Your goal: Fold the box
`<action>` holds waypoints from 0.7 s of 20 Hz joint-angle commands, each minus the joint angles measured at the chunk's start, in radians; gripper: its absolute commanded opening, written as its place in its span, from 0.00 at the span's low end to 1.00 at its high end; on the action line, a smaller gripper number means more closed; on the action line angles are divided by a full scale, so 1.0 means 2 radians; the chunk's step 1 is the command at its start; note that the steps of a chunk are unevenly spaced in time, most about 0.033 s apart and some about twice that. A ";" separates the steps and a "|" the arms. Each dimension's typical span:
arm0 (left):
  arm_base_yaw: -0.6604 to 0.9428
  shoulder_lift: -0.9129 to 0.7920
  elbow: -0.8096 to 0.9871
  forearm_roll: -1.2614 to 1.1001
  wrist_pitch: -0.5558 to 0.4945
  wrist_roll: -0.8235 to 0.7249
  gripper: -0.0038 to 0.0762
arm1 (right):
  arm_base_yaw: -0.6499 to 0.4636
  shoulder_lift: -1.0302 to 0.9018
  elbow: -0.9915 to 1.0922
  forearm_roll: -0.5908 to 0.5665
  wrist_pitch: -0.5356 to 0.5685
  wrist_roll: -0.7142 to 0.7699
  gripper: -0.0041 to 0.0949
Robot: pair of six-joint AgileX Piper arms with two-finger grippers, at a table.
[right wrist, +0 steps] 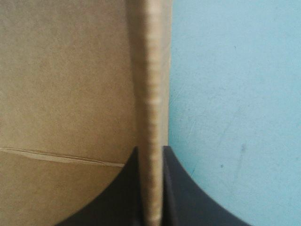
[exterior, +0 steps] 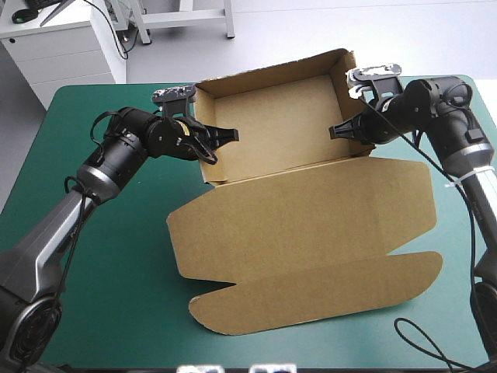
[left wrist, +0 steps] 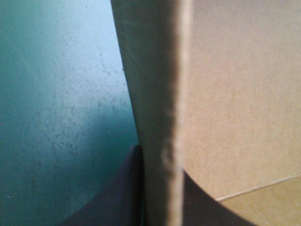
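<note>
High view: box (exterior: 303,225) is held up above the back of the table, tray walls up, lid flat on the near side. I read left gripper (exterior: 220,144) clamped on its left wall, right gripper (exterior: 340,130) clamped on its right wall.

Shows just one wall of the box (left wrist: 235,94) from each wrist, its edge blurred up close, the rest cut off. Shows only the tips of the left gripper (left wrist: 160,160) and right gripper (right wrist: 150,150), bases cut off. From above, loses the near corners of the table (exterior: 116,295).
</note>
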 commanded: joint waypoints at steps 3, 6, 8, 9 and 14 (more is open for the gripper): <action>-0.003 0.004 -0.078 0.057 0.076 0.016 0.04 | -0.003 -0.018 -0.017 0.008 -0.023 0.017 0.03; -0.003 0.049 -0.133 0.066 0.152 0.046 0.04 | -0.003 0.007 -0.015 0.008 -0.007 0.039 0.03; -0.003 0.078 -0.146 0.062 0.185 0.051 0.04 | 0.003 0.025 -0.015 0.002 0.003 0.043 0.03; -0.003 0.093 -0.147 0.061 0.196 0.051 0.04 | 0.011 0.037 -0.015 -0.012 0.006 0.047 0.03; -0.003 0.139 -0.147 0.034 0.202 0.054 0.04 | 0.047 0.091 -0.015 -0.069 0.020 0.068 0.03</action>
